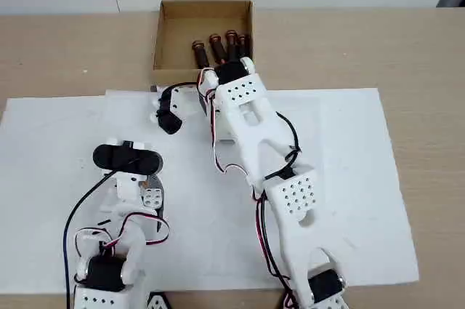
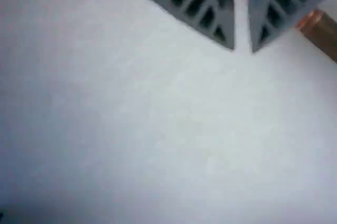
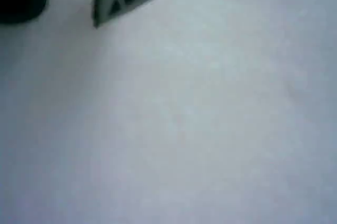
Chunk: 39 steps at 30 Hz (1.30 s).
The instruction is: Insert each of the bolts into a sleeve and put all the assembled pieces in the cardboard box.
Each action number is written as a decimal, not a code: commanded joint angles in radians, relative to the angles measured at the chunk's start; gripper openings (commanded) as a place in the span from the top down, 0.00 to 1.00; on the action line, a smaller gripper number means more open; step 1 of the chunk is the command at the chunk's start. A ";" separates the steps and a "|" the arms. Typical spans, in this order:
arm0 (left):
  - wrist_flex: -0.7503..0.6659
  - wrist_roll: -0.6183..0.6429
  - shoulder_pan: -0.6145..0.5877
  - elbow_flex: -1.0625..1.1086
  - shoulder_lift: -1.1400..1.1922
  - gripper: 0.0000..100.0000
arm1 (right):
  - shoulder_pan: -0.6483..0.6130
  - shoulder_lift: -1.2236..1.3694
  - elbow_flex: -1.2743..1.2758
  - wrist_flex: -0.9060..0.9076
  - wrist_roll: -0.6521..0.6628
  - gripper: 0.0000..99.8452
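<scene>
High view, arm (image 1: 251, 116) at box (image 1: 205, 6) edge

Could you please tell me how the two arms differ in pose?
The stretched arm lies across the paper; the folded arm is bunched at its near edge. The stretched arm's end is at the box; the folded arm is well short of it. Both are white.

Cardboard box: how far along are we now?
Done: four copper-coloured cylindrical pieces lie in the brown cardboard box. In hand: a white arm stretches to its near rim. Left: one brown-orange piece beside the left gripper, possibly not yet boxed.
</scene>
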 commanded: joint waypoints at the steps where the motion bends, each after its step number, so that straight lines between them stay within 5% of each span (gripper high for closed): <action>1: 0.002 -0.005 0.005 -0.004 -0.009 0.99 | 0.027 0.010 -0.012 0.008 0.003 0.90; 7: 0.002 -0.005 0.005 -0.004 -0.009 0.99 | 0.042 0.010 -0.012 0.010 0.002 0.99; 28: 0.002 -0.005 0.005 -0.004 -0.009 0.99 | 0.061 -0.410 -0.014 0.019 -0.227 1.00; 39: 0.002 -0.005 0.005 -0.004 -0.009 0.99 | 0.171 -0.664 -0.006 0.038 -0.646 1.00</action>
